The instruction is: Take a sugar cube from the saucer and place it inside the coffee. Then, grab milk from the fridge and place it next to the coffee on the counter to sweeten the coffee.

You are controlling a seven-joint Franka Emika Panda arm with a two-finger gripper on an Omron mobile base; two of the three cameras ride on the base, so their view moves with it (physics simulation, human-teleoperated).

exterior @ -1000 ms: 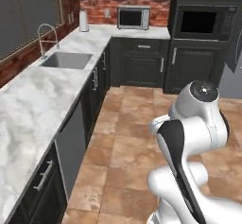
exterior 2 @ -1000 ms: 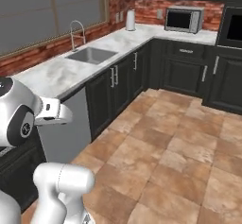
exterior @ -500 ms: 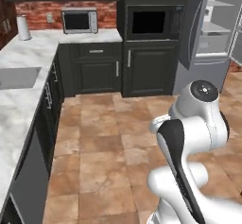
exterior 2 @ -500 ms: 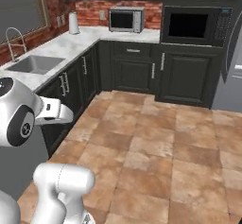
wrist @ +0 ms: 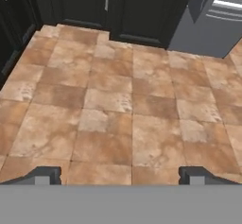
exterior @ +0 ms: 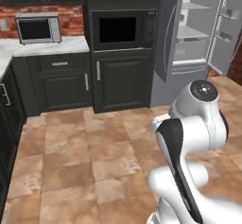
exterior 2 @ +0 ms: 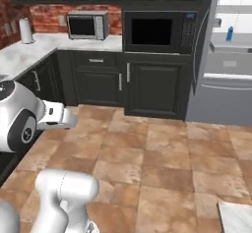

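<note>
Blue milk (exterior 2: pixel 230 34) on fridge (exterior 2: pixel 231 60) shelf

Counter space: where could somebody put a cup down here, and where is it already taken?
The counter has a bare stretch between the paper towel roll and the silver microwave. Its corner under that microwave is occupied. In the open fridge, the shelf beside the milk looks free.

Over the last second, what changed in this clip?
The base turned right: sink and corner counter slid out left, and the open fridge with the milk on a shelf came into view. Nothing was grasped or released. The gripper stays open and empty, arm posture unchanged.
</note>
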